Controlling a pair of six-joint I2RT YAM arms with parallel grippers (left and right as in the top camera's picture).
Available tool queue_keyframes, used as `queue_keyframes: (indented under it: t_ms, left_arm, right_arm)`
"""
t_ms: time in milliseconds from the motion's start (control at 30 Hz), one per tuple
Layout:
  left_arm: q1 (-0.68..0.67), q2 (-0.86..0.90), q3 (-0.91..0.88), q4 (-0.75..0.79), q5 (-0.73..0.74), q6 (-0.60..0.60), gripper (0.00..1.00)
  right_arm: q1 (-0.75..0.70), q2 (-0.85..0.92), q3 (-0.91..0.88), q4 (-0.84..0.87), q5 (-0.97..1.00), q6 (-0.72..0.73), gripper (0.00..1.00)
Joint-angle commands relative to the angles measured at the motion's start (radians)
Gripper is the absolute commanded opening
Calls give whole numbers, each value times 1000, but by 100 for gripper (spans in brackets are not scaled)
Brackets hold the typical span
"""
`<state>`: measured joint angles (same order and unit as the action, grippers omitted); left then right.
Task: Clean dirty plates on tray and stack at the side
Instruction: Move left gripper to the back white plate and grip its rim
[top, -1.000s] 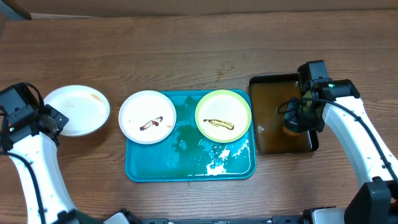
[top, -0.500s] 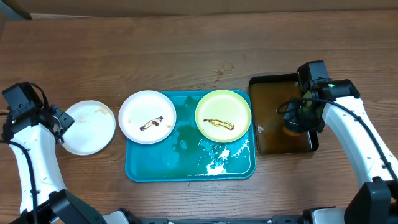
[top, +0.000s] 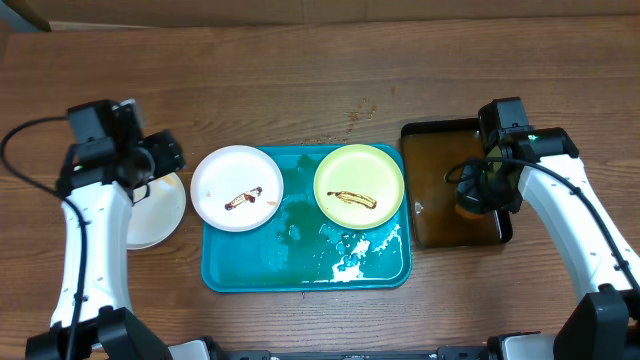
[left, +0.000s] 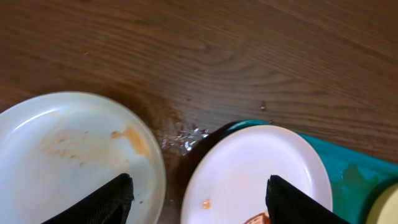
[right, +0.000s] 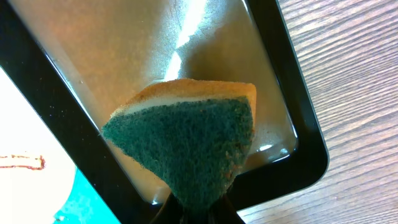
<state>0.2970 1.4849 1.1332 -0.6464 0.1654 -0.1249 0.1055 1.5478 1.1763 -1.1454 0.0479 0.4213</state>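
One white plate (top: 160, 210) (left: 68, 155) lies on the bare table left of the tray, with a faint orange smear. A second white plate (top: 237, 188) (left: 255, 174) with a brown smear and a pale green plate (top: 359, 185) with brown sauce sit on the turquoise tray (top: 305, 270). My left gripper (top: 170, 160) (left: 199, 202) hangs open over the gap between the two white plates, holding nothing. My right gripper (top: 472, 195) (right: 199, 211) is shut on a green-and-yellow sponge (right: 186, 143) above the brownish water.
A black tray (top: 455, 225) (right: 305, 155) of brownish water stands right of the turquoise tray. Foam and water lie on the turquoise tray's front part (top: 350, 262). Small crumbs (top: 360, 112) dot the wood behind the tray.
My left gripper let go of the white plate on the table, opened, and swung back and to the right, toward the tray. The right arm and sponge have not moved.
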Motion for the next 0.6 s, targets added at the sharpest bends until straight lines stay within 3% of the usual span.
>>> queue_keyframes:
  t_ms: [0, 567]
  left_arm:
    - [-31, 63, 21, 21, 26, 80, 69]
    - [-39, 294, 21, 19, 87, 80, 59]
  right_arm:
    - [-1, 3, 1, -2, -6, -3, 4]
    - [-1, 3, 1, -9, -6, -3, 4]
